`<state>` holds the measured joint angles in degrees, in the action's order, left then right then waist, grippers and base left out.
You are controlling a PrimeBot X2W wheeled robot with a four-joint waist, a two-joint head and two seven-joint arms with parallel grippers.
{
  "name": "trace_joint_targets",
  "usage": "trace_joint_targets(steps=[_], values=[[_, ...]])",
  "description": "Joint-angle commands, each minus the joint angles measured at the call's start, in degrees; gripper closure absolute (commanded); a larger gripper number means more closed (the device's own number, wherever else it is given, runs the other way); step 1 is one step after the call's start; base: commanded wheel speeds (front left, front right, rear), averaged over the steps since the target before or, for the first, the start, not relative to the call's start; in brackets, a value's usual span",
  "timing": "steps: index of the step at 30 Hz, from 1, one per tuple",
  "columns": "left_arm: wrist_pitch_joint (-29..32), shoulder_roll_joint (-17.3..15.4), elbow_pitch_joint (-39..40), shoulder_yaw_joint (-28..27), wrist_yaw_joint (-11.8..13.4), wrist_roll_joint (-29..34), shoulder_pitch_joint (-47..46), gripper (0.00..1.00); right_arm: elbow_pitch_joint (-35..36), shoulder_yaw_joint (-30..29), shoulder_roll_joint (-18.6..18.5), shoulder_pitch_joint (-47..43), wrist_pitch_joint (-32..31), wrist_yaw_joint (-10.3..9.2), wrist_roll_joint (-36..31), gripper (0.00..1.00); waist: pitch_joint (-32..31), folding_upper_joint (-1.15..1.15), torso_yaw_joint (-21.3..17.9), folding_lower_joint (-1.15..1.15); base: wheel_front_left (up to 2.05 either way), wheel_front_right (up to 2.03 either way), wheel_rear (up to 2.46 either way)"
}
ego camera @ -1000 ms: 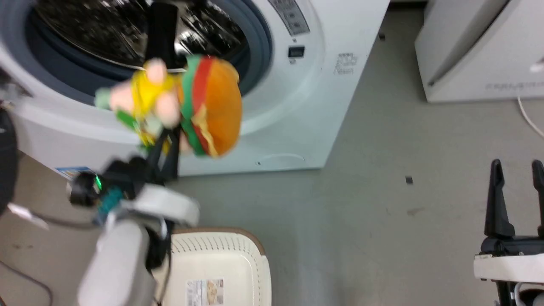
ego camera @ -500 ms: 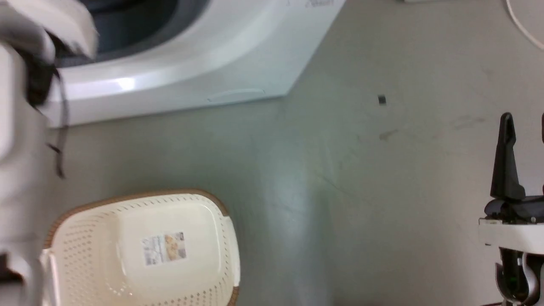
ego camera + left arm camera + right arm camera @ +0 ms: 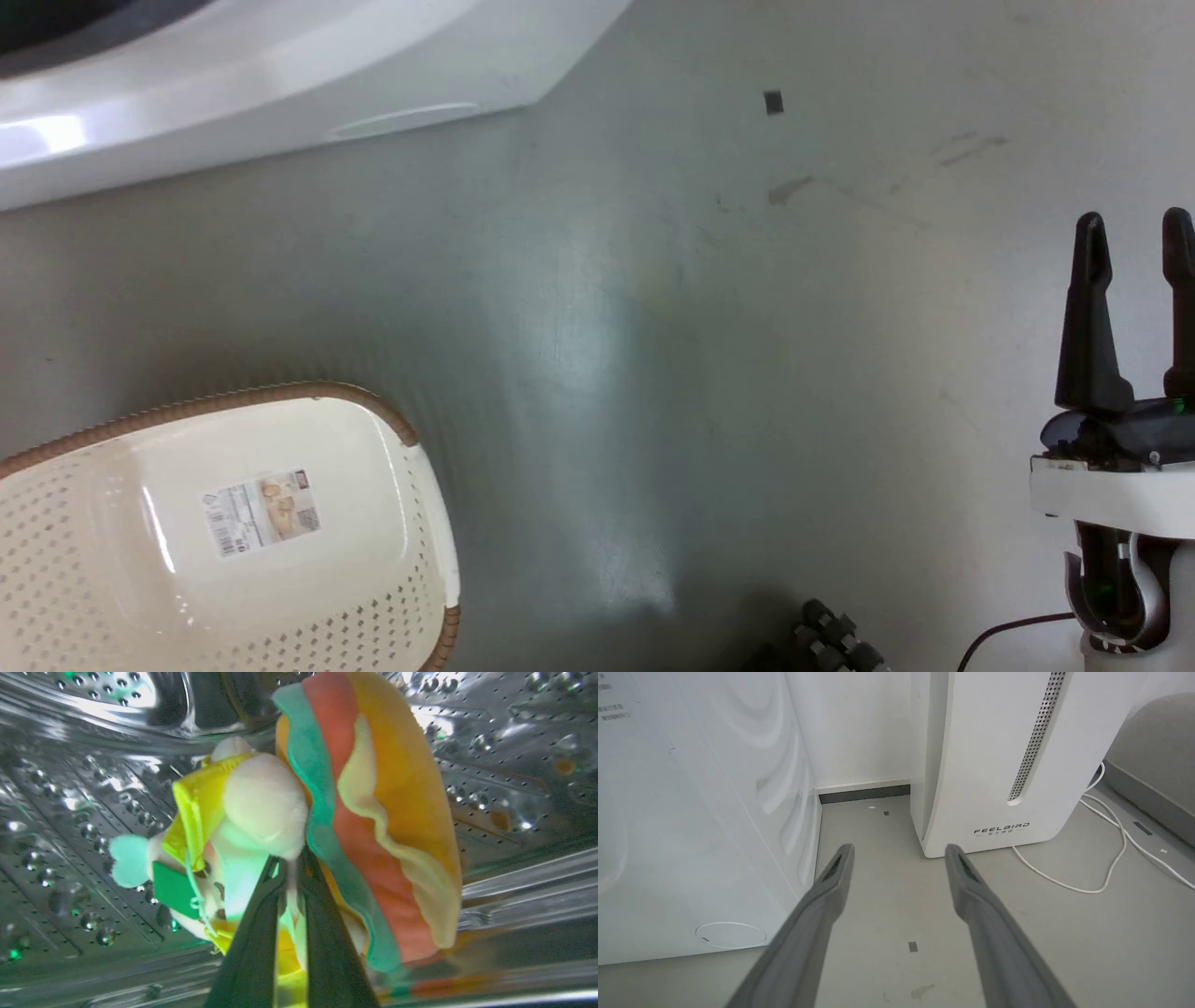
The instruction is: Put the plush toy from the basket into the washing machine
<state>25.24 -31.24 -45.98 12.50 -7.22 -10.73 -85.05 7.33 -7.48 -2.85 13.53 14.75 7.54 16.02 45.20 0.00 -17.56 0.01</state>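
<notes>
The large white front-loading washing machine [image 3: 233, 84] fills eleven o'clock of the head view. Its shiny dimpled steel drum [image 3: 70, 788] surrounds the left gripper [image 3: 290, 863]. At seven o'clock, the cream perforated plastic basket [image 3: 233, 399] holds nothing. The soft orange hamburger plush toy [image 3: 373, 812] hangs inside the drum with the jaws clamped where burger meets pink figure, likely for a clean drop. The right gripper [image 3: 1132, 224] waits at three o'clock, jaws apart.

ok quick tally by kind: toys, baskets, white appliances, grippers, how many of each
plush toy: 1
basket: 1
white appliances: 2 (washing machine, FEELBIRD appliance)
grippers: 2 (left gripper, right gripper)
total: 6
</notes>
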Motion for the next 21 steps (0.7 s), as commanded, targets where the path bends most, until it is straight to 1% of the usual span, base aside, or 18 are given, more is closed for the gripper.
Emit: trace_joint_targets(steps=[1, 3, 9, 13, 14, 15, 18, 21], values=[[1.0, 0.1, -1.1, -0.2, 0.0, -0.5, -1.0, 1.00, 0.1, 0.2, 0.0, 1.1, 0.2, -0.05, 0.4, 0.00, 1.4, 0.00, -1.1, -0.01, 0.00, 0.00, 0.00], [2.9, 0.1, -3.0, -0.9, 0.6, -1.3, -2.0, 1.00, 0.1, 0.3, 0.0, 1.3, 0.2, -0.05, 0.5, 0.00, 2.0, 0.00, -1.3, -0.01, 0.00, 0.00, 0.00], [9.3, 0.0, -6.9, 0.9, 0.3, -1.6, -3.1, 1.00, 0.0, 0.2, 0.0, 1.6, 0.2, -0.05, 0.5, 0.00, 2.7, 0.00, -1.2, -0.01, 0.00, 0.00, 0.00], [8.4, 0.0, -7.2, 2.2, 0.0, -2.0, -2.5, 1.00, -0.4, 0.0, 0.0, 1.7, 0.2, -0.05, 0.3, 0.00, 2.0, 0.00, -0.7, -0.01, 0.00, 0.00, 0.00], [7.5, 0.0, -7.1, 2.6, 0.0, -2.0, -2.2, 0.20, -0.5, 0.0, 0.0, 1.8, 0.2, -0.05, 0.1, 0.00, 1.7, 0.00, -0.5, -0.01, 0.00, 0.00, 0.00], [6.6, 0.0, -7.2, 2.8, 0.0, -2.0, -1.9, 0.00, -0.6, -0.2, 0.0, 1.8, 0.2, -0.05, -0.1, 0.00, 1.2, 0.00, -0.3, -0.01, 0.00, 0.00, 0.00], [3.9, 0.5, -7.9, 3.1, -0.1, -2.7, -0.3, 0.00, -0.7, -0.8, 0.0, 1.9, 0.2, -0.05, -0.7, 0.00, -0.8, 0.00, 0.6, -0.01, 0.00, 0.00, 0.00], [-0.2, 1.2, -8.5, 3.7, -0.1, -3.3, 2.0, 0.00, -0.9, -1.5, 0.0, 1.5, 0.2, -0.05, -1.9, 0.00, -3.7, 0.00, 1.9, -0.01, 0.00, 0.00, 0.00]])
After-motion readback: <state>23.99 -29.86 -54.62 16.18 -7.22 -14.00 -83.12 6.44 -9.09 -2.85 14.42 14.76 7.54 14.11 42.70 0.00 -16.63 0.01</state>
